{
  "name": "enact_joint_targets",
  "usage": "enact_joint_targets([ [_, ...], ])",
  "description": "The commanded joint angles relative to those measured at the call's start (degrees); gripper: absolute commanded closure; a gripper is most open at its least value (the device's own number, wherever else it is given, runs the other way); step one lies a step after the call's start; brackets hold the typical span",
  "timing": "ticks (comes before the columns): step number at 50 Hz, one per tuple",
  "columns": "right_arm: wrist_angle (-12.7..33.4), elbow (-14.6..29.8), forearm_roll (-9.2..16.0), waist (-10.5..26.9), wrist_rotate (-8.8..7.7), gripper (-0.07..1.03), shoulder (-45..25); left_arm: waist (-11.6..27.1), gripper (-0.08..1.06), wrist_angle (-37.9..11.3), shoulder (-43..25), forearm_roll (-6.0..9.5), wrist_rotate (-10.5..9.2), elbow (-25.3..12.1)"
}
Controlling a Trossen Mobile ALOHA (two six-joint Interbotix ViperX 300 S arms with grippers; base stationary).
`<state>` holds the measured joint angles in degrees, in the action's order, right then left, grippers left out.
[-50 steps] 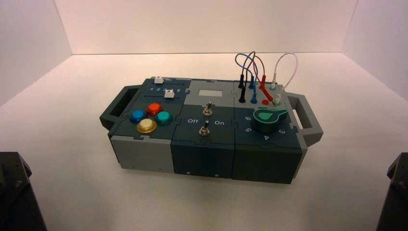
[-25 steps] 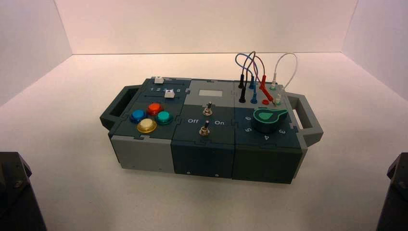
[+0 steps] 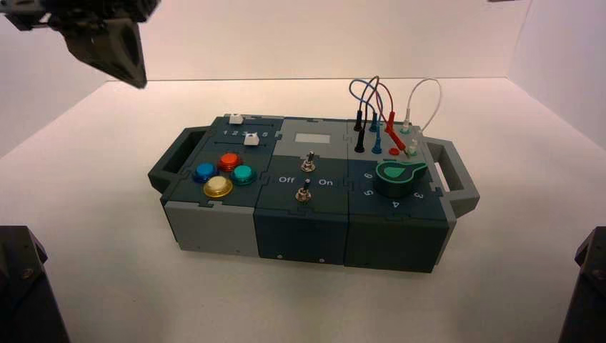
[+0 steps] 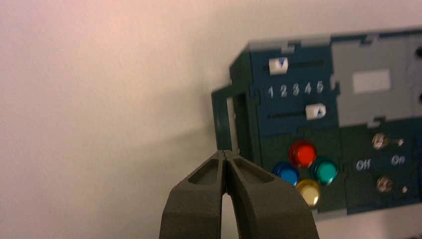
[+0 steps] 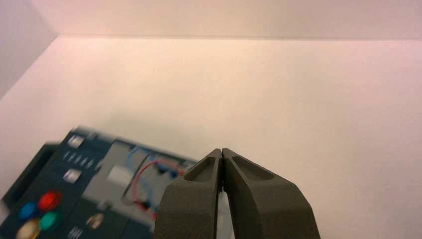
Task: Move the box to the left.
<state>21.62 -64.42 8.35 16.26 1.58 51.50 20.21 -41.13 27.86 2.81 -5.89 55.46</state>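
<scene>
The box (image 3: 307, 214) is a dark teal and grey panel box on the white table, with a handle at its left end (image 3: 174, 153) and one at its right end (image 3: 459, 175). Its top bears coloured round buttons (image 3: 223, 174), two toggle switches (image 3: 306, 177), a green dial (image 3: 399, 177) and plugged wires (image 3: 379, 107). My left gripper (image 3: 137, 80) hangs shut and empty high above the table, to the left of the box. In the left wrist view my left gripper (image 4: 226, 152) points near the left handle (image 4: 226, 119). My right gripper (image 5: 221, 149) is shut and empty, to the right of the box (image 5: 89, 194).
White walls close in the table at the back and both sides. Dark arm bases stand at the front left corner (image 3: 21, 286) and front right corner (image 3: 587, 286). Bare white table (image 3: 93, 200) lies to the left of the box.
My left gripper has come into the high view at the upper left. The box has not moved.
</scene>
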Motion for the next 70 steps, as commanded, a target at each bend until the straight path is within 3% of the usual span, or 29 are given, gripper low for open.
enact_joint_targets([
  [1,2.02,2.2,0.79,0.62,0.35,0.99,-0.44,0.53,1.01,-1.23,-1.67,-0.44,0.62,-2.37],
  [10,4.13,2.29,1.67,1.49,0.44,0.99,0.26,0.35,1.01,-2.2,-5.89,-2.02,0.97,-1.76],
  [39,7.47,2.55,1.93,1.76,0.44,0.99,5.27,0.35,1.01,-3.34,-24.52,-2.02,0.79,-6.77],
  [70,8.79,2.2,1.93,1.67,0.53,0.99,8.44,1.76,1.01,-1.76,-27.86,-2.02,0.44,-7.29],
])
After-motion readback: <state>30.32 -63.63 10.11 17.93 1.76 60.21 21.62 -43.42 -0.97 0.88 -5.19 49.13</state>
